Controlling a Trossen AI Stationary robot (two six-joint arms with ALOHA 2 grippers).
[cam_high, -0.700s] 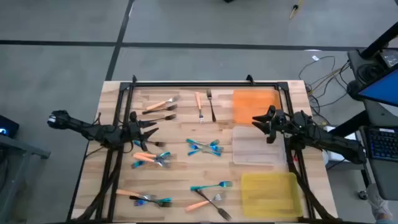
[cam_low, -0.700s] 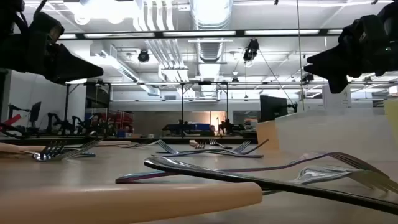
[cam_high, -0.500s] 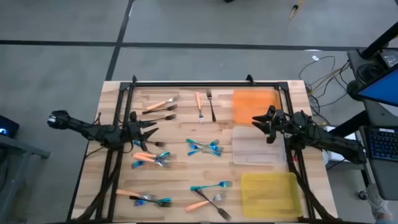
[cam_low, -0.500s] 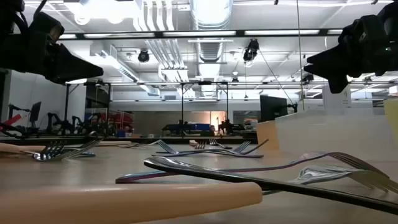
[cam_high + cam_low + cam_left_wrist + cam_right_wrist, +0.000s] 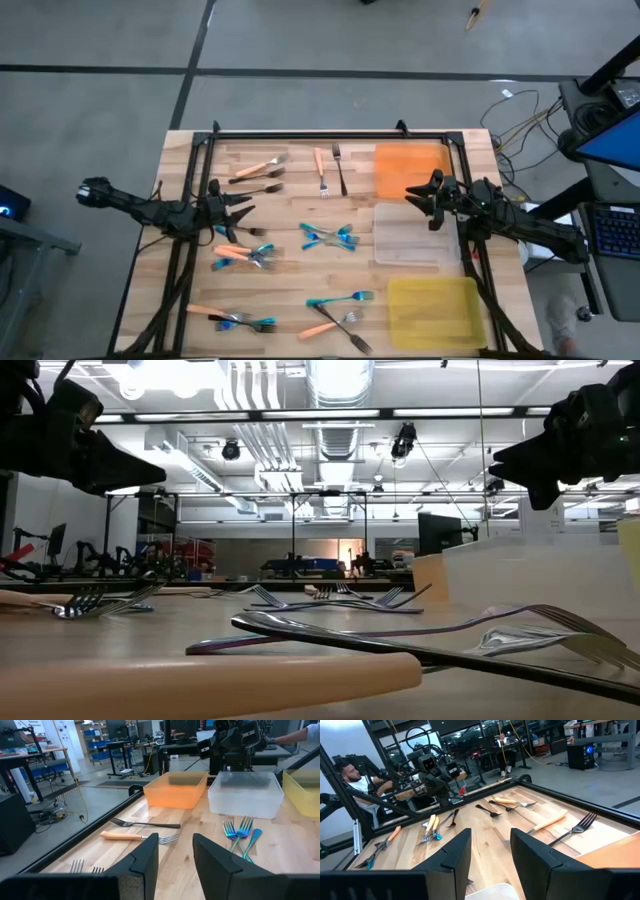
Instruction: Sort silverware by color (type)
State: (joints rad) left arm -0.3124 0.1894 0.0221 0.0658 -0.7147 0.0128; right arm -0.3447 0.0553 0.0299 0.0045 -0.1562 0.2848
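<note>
From above, the pale wooden-plank desk [image 5: 300, 290] carries the slim metal-tined forks [image 5: 328, 237] in loose clusters: orange- and dark-handled ones near the far edge, a crossed blue trio in the middle, mixed orange, blue and dark ones toward the left and near edges. All lie on the wood; none is in a tray. Along the right side sit three shallow rectangular plastic trays in a row: the translucent orange tray [image 5: 408, 166], the frosted clear tray [image 5: 400, 240] and the yellow tray [image 5: 432, 310].

The left gripper [image 5: 243, 212] hovers over the desk's left side, just beside a dark fork. Its own wrist camera shows what the overhead cannot: the two dark fingers [image 5: 145, 862] stand parted with a clear gap, holding nothing, and beyond them lie an orange-handled fork [image 5: 137, 837] and a dark one side by side.

The right gripper [image 5: 412, 193] hangs above the seam between the orange and clear trays. Its wrist camera shows its fingers [image 5: 455, 852] likewise parted and empty, with the forks spread across the planks and a seated person [image 5: 355, 782] behind the far arm.

Only the table-level camera shows the forks' gloss: one dark polished handle [image 5: 400, 645] runs across the foreground over a matte, rounded orange handle [image 5: 200, 680], tines curving upward.
</note>
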